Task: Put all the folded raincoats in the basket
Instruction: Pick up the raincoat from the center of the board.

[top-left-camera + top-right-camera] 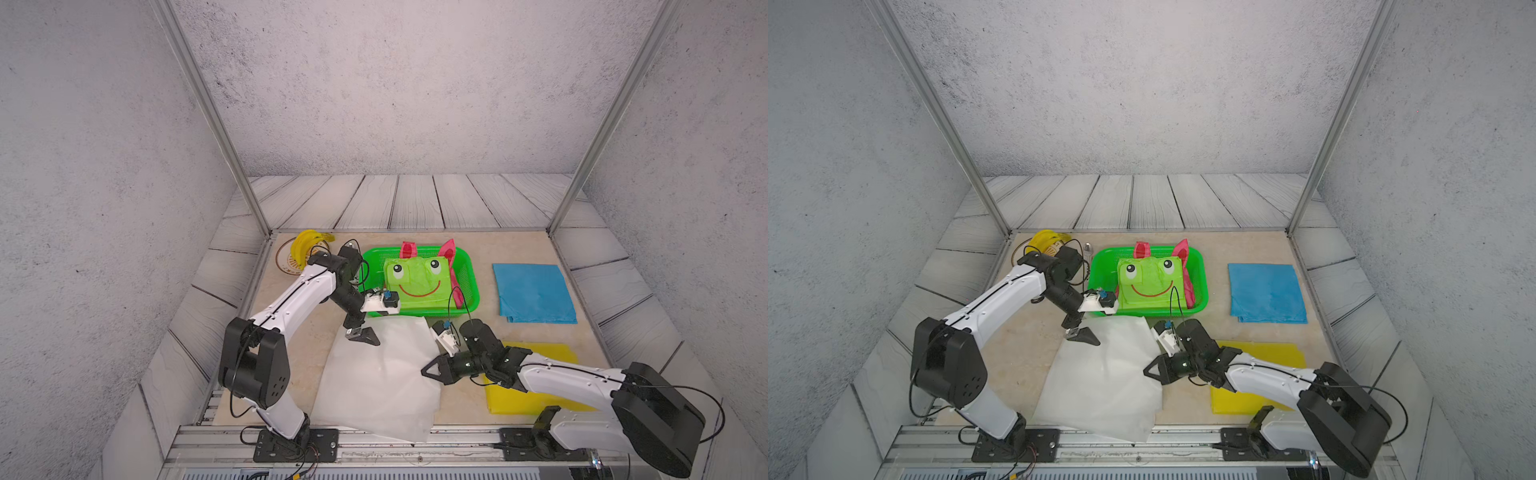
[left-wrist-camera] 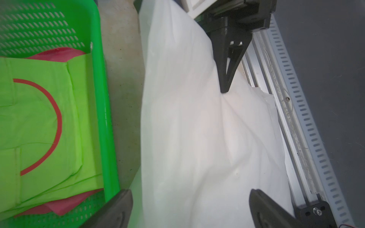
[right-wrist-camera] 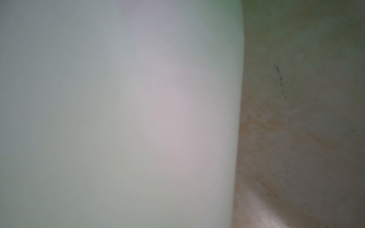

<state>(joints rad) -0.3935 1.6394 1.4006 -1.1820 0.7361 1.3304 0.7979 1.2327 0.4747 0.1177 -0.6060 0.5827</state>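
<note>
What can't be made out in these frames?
- Right wrist view: a blur; the white raincoat fills most of it, no pincer shows.
- Right pincer: shut, but whether it pinches fabric is too small to tell in the top views.
- Yellow sheet: partly under the right arm in both top views.
- Bananas: what they rest on is partly hidden by the left arm.
- Left pincer: cut off by the left wrist view's edge.

A pale white sheet (image 3: 118,118), out of focus and faintly green-tinged along one border, fills most of the frame, its smooth curved edge meeting the mottled beige tabletop (image 3: 296,138), which shows small dark specks and a faint sheen.
</note>
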